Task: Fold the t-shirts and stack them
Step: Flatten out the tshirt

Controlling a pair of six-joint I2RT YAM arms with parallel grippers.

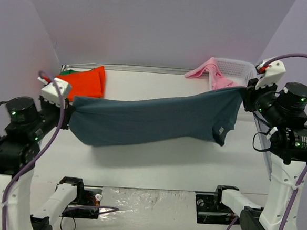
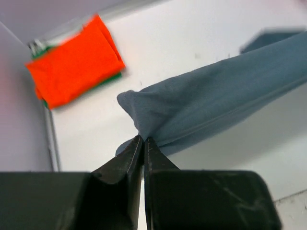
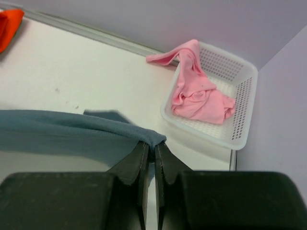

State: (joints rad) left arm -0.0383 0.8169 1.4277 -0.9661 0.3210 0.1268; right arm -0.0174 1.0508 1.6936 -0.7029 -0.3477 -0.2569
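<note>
A dark slate-blue t-shirt (image 1: 153, 120) hangs stretched in the air between my two arms, sagging in the middle above the table. My left gripper (image 1: 70, 103) is shut on its left end (image 2: 144, 120), the jaws pinched tight at the cloth (image 2: 144, 140). My right gripper (image 1: 244, 94) is shut on its right end (image 3: 144, 134), the jaws closed on a bunched edge (image 3: 154, 143). A folded orange-red t-shirt (image 1: 84, 82) lies at the back left on top of a green one (image 2: 103, 82). A light pink t-shirt (image 3: 196, 96) lies crumpled in the basket.
A white lattice basket (image 1: 240, 69) stands at the back right corner, the pink cloth spilling over its left rim. Purple walls close in the table on three sides. Both arm bases and cables sit along the near edge.
</note>
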